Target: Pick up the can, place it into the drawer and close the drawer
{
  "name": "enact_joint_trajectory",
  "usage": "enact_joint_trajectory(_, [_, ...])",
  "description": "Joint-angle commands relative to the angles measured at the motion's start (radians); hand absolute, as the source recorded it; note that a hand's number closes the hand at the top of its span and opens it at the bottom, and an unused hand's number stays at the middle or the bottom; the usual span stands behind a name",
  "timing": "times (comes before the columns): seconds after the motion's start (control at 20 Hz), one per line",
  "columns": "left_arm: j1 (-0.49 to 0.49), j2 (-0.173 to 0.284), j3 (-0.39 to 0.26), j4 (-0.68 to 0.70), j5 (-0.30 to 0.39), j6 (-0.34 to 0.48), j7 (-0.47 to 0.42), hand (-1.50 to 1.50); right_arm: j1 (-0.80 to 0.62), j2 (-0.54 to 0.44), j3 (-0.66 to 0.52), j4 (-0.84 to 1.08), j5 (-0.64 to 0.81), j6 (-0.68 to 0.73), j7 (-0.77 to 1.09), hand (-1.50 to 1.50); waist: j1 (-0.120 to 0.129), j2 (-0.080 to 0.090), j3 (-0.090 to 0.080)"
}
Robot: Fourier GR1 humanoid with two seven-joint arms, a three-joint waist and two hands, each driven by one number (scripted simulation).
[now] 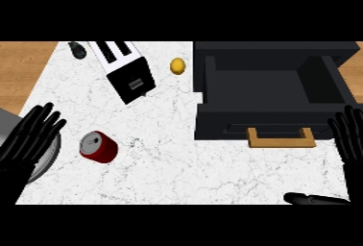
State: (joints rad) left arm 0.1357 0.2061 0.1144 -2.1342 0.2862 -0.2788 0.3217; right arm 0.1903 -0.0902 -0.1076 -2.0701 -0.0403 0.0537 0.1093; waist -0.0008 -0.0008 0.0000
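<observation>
A red can (98, 147) with a silver top stands upright on the white marble counter, left of centre. My left hand (28, 139) rests open at the left edge, fingers up, just left of the can and apart from it. The black drawer (273, 86) stands pulled open at the upper right, its inside empty, with a wooden handle (281, 137) on its front. At the right edge my right hand (349, 137) is open with fingers up, beside the drawer's front corner; its thumb shows lower down, near the counter's front edge.
A black and white toaster (127, 69) stands at the back centre-left. A yellow lemon (178, 66) lies between it and the drawer. A dark small object (77, 49) sits at the back left. A grey round rim (46, 158) shows under my left hand.
</observation>
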Motion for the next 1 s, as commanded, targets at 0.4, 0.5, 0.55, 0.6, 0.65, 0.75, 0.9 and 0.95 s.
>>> enact_joint_trajectory(0.4, [-0.130,0.030,0.111,0.267,0.009,-0.075,-0.077,-1.50,0.073,0.030,-0.010,-0.015,0.013,0.043,-0.053,-1.50,-0.003,0.001,0.000])
enact_joint_trajectory(0.5, [-0.112,-0.040,0.018,0.300,-0.111,-0.047,-0.144,-1.50,0.115,-0.002,-0.052,-0.062,-0.030,0.080,-0.031,-1.50,-0.007,0.000,0.000])
enact_joint_trajectory(0.55, [-0.045,-0.053,0.015,0.242,-0.110,-0.058,-0.152,-1.50,-0.024,-0.022,-0.083,0.009,-0.040,0.057,0.006,-1.50,0.001,0.000,0.000])
enact_joint_trajectory(0.6, [-0.104,-0.049,0.006,0.217,-0.109,-0.016,-0.062,-1.50,0.061,-0.020,-0.101,-0.086,-0.080,0.080,0.035,-1.50,-0.003,0.000,0.000])
enact_joint_trajectory(0.65, [-0.108,-0.026,0.063,0.314,-0.091,-0.059,-0.146,-1.50,0.086,0.023,-0.055,-0.037,-0.020,0.074,-0.040,-1.50,-0.003,0.000,0.000])
enact_joint_trajectory(0.75, [-0.023,-0.085,-0.012,0.216,-0.143,-0.043,-0.155,-1.50,0.030,-0.010,-0.110,0.001,-0.065,0.088,-0.015,-1.50,0.001,0.000,0.000])
enact_joint_trajectory(0.9, [-0.055,-0.052,0.054,0.314,-0.138,-0.056,-0.206,-1.50,0.052,0.006,-0.090,0.021,-0.023,0.100,-0.057,-1.50,0.000,0.000,0.000])
enact_joint_trajectory(0.95, [-0.119,-0.070,0.014,0.345,-0.160,-0.033,-0.174,-1.50,0.080,-0.008,-0.100,-0.059,-0.052,0.117,0.006,-1.50,-0.003,0.000,0.000])
